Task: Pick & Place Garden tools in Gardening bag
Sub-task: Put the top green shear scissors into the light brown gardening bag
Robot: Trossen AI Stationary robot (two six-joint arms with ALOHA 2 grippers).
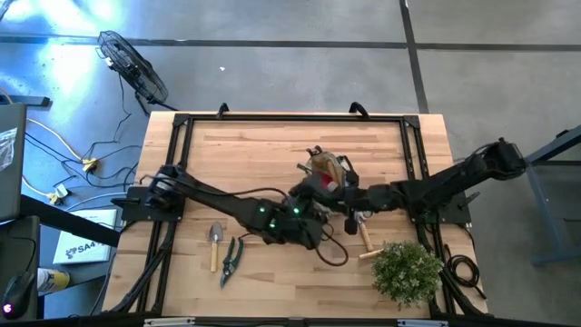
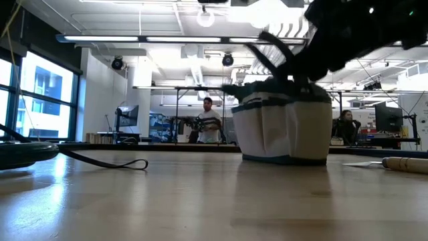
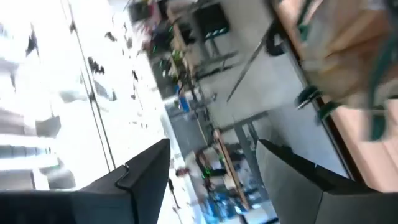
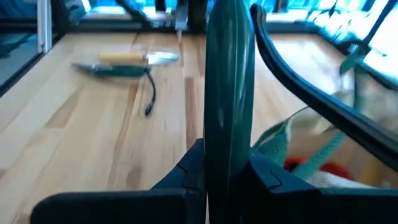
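The round olive-tan fabric gardening bag (image 1: 329,169) with green trim has a green-handled tool held over it by the right gripper (image 4: 227,163), the left gripper (image 3: 211,168) stands open, and one wooden-handled trowel (image 1: 215,243) and one dark pair of shears (image 1: 231,259) lie on the table.

Both arms reach inward, meeting mid-table. Left end effector (image 3: 211,180) tipped sideways, fingers spread apart. Right end effector (image 4: 229,168) fingers pinched together on a dark green tool handle.

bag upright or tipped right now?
Upright. In the low view the gardening bag stands flat on the table, mouth facing up; the high view looks down into its opening.
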